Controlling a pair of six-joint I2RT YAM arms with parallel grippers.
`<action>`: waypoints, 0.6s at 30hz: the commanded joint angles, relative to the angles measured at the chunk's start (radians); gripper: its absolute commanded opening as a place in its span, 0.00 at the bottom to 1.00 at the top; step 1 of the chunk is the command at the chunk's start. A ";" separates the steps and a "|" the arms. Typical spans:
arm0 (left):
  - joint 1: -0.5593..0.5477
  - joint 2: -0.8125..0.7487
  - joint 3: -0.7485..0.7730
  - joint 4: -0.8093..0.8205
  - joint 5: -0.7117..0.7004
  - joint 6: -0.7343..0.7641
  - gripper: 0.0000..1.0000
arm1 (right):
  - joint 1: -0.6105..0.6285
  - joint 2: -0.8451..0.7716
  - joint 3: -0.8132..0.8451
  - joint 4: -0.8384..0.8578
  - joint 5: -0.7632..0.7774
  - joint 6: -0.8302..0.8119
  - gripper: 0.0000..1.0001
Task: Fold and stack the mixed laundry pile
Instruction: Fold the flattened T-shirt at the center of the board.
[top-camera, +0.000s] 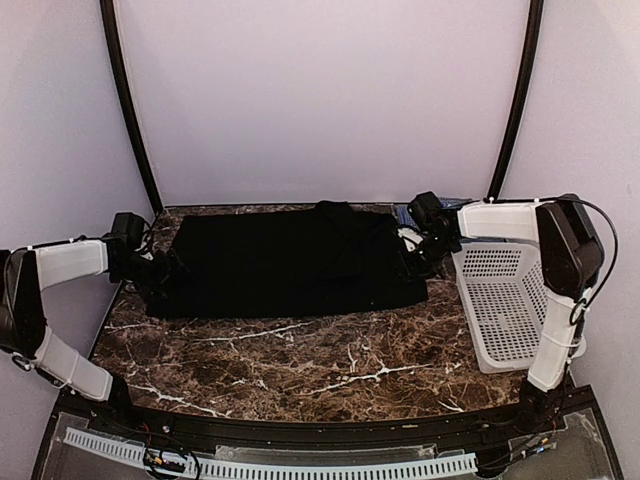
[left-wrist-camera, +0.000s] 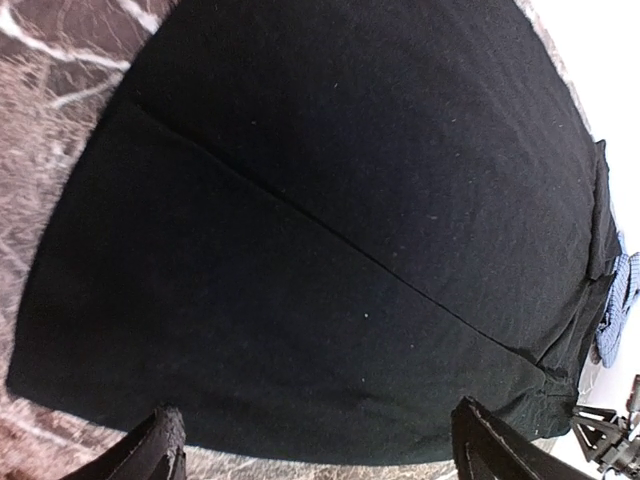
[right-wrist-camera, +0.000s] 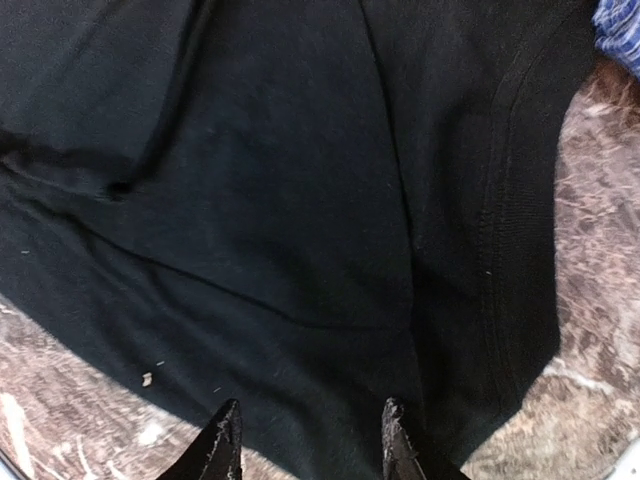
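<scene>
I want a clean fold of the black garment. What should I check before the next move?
1. Black garment spread flat: ok, slight creases near its right end.
2. Left gripper open at the left edge: ok.
3. Right gripper closing at the right edge: ok.
4. Checked shirt free of the garment: cannot tell; it peeks out at the far right corner.
5. Basket apart from the garment: ok.

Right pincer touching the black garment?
Cannot tell. Right wrist view shows the closing right pincer over the edge of the black garment, but neither gap nor contact is plain; top view is too dark.
</scene>
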 joint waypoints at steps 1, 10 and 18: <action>-0.003 0.057 -0.005 0.047 0.024 -0.032 0.92 | -0.006 0.034 -0.010 0.035 0.009 0.006 0.43; 0.003 0.160 -0.040 -0.065 -0.105 -0.129 0.88 | -0.001 0.020 -0.079 -0.014 0.063 -0.006 0.31; 0.008 0.006 -0.147 -0.149 -0.156 -0.162 0.87 | 0.047 -0.083 -0.200 -0.045 0.077 0.023 0.31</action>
